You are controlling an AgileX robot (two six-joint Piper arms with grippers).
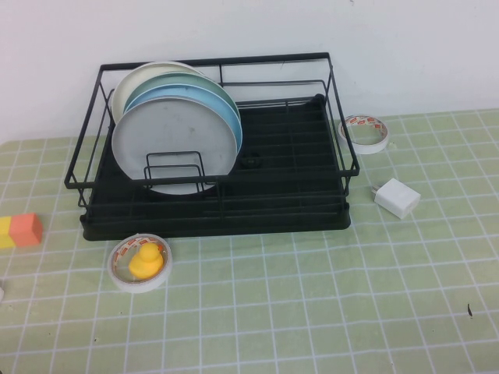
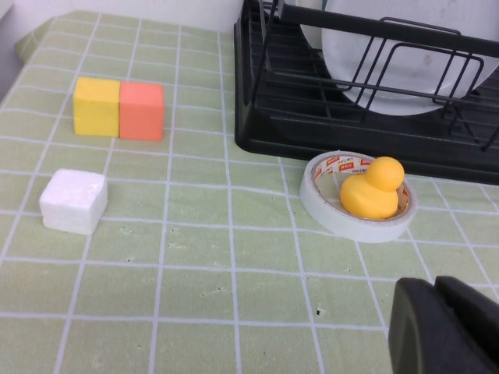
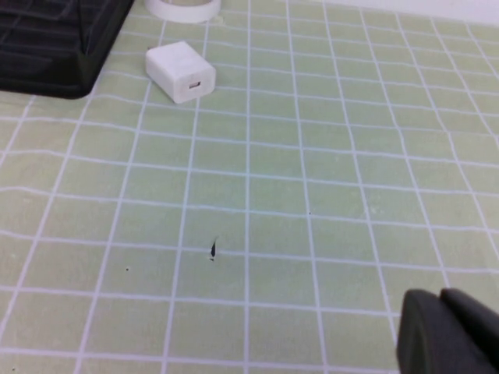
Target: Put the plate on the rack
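Rack [image 1: 312,210]: one, black, far middle of table. You bump it, plates tip over.

Plates: four, all standing in rack's left side. Grey plate [image 1: 168,148] nearest, then blue plate [image 1: 226,117], green plate [image 1: 168,84], cream plate [image 1: 118,93]. Job looks done.

Tape rolls: two. Near tape roll [image 1: 117,269] holds one yellow duck [image 1: 146,259]; far tape roll [image 1: 365,132] right of rack.

Charger [image 1: 397,197]: one, right.

Blocks: yellow-orange block [image 1: 19,231] left, white block [image 2: 74,201] near it.

Left gripper [image 2: 448,323], right gripper [image 3: 452,335]: high, near edge, clear of rack. Jaws clenched, holding nothing. You sweep low, you knock duck.
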